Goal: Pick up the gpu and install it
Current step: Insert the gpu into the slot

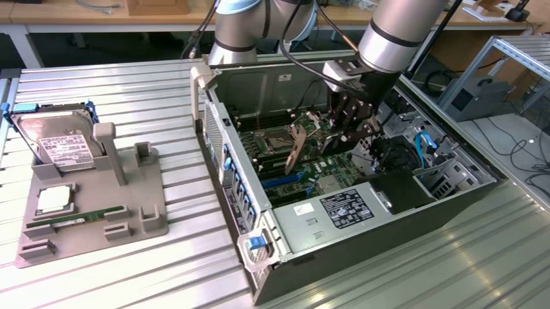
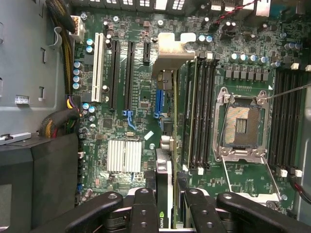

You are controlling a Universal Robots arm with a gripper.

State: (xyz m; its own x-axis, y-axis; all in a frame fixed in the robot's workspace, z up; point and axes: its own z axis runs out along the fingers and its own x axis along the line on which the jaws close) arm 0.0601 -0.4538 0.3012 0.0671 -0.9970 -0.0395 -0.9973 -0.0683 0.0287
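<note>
The gpu [image 1: 297,151] is a thin brownish card with a silvery metal end bracket. It hangs inside the open computer case [image 1: 257,270], just above the motherboard [image 1: 331,170]. My gripper [image 1: 342,125] reaches down into the case and is shut on the card. The wrist view looks along the gpu [image 2: 167,160] edge-on, with its bracket at the far end. It runs between the black fingers [image 2: 145,206] of my gripper [image 2: 167,201]. The card lies over a blue-latched slot [image 2: 158,104], beside the long black expansion slots [image 2: 115,68].
A grey fixture [image 1: 129,225] on the exterior view's left holds a hard drive [image 1: 60,145], a processor [image 1: 53,199] and a green memory stick [image 1: 73,219]. Inside the case are the power supply [image 1: 344,209], a processor socket [image 2: 241,126], a heat sink [image 2: 124,156] and cable bundles [image 2: 58,121].
</note>
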